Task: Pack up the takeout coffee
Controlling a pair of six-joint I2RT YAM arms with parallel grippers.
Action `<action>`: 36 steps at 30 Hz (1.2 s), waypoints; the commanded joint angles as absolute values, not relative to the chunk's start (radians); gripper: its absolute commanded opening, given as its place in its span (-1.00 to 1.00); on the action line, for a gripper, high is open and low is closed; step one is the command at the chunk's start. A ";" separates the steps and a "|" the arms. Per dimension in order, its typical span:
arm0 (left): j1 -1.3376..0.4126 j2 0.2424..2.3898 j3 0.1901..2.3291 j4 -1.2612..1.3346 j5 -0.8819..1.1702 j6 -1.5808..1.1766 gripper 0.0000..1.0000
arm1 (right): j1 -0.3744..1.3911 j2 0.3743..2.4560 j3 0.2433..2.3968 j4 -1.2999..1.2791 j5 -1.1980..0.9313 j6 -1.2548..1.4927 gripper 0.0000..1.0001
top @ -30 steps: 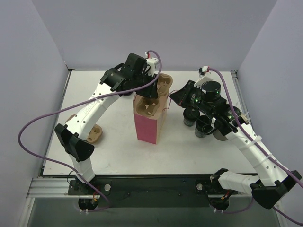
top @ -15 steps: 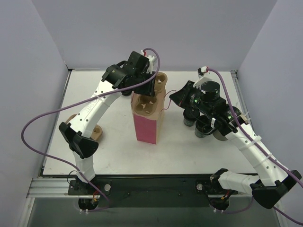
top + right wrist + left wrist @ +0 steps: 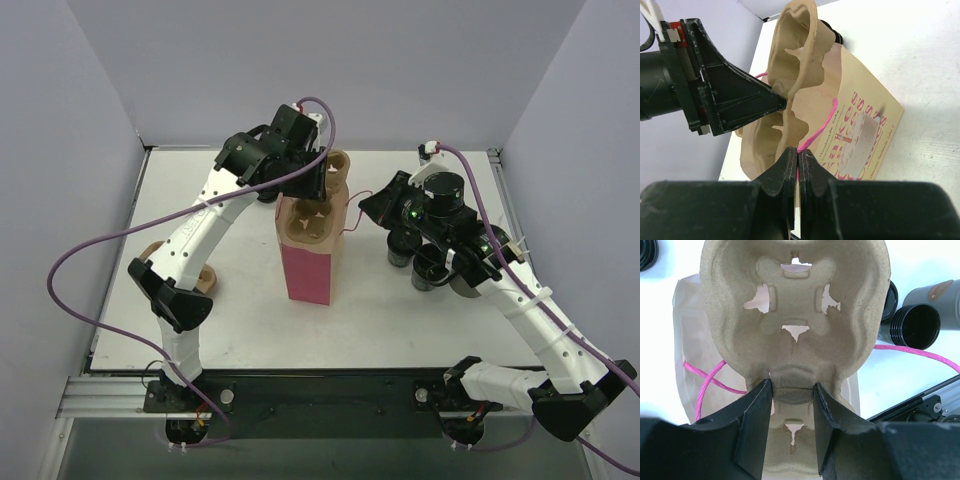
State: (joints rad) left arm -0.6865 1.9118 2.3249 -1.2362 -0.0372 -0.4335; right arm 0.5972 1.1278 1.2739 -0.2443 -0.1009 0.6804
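My left gripper (image 3: 318, 180) is shut on the middle of a brown pulp cup carrier (image 3: 795, 305), which it holds tilted in the mouth of the pink paper bag (image 3: 310, 270). The carrier's lower end (image 3: 308, 222) sits in the bag and its upper end sticks out behind. My right gripper (image 3: 797, 152) is shut on the bag's pink string handle (image 3: 822, 125) at the bag's right side. Black takeout coffee cups (image 3: 402, 252) stand in a cluster under my right arm, partly hidden. The carrier's cup holes are empty.
A second brown carrier (image 3: 197, 282) lies on the table at the left, under my left arm. In the left wrist view a grey cup (image 3: 940, 292) and a ribbed black stack (image 3: 917, 326) stand right of the bag. Walls enclose the table.
My left gripper has shifted slightly left and back with the carrier, tipping it a little. The right arm and the bag have not moved.
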 commanded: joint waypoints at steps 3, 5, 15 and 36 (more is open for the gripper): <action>-0.687 1.907 2.373 -1.288 -0.037 -0.480 -0.61 | 0.603 1.132 1.279 -0.241 -0.075 0.670 -1.00; -0.687 1.904 2.373 -1.299 -0.055 -0.483 -0.62 | 0.603 1.132 1.278 -0.244 -0.074 0.670 -1.00; -0.687 1.901 2.372 -1.321 -0.064 -0.485 -0.62 | 0.603 1.137 1.284 -0.247 -0.069 0.672 -1.00; -0.690 1.898 2.401 -1.462 -0.092 -0.537 -0.63 | 0.603 1.143 1.287 -0.259 -0.060 0.670 -1.00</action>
